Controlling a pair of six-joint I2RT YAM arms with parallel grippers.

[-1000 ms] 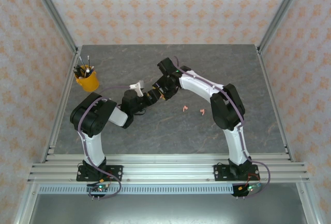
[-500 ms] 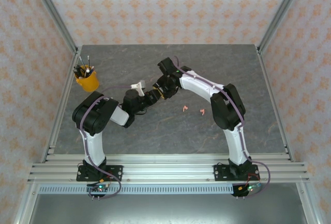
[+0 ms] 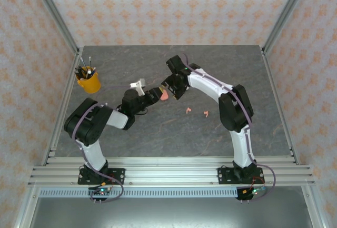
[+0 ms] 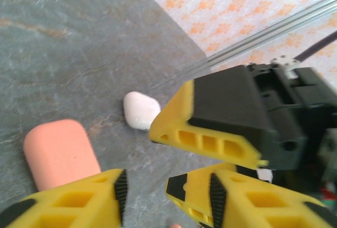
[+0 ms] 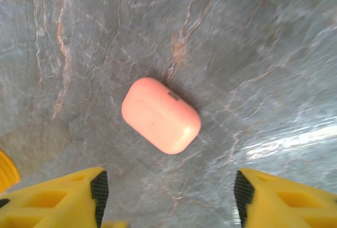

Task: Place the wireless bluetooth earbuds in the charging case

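Charging case (image 5: 161, 115) | pink, flat, long axis diagonal | right gripper (image 5: 168, 186) spread above | left gripper (image 4: 146, 186) parted, empty

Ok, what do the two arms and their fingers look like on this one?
The left arm and right arm have white links, black joints and a purple cable along each. Their fingers are yellow, hollow-ribbed plastic with black grip pads.

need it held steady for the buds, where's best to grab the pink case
Probably from straight above, pinching the pink case across its narrow width, on the two long sides. It lies flat and closed on the table, and its rounded ends would likely slip.
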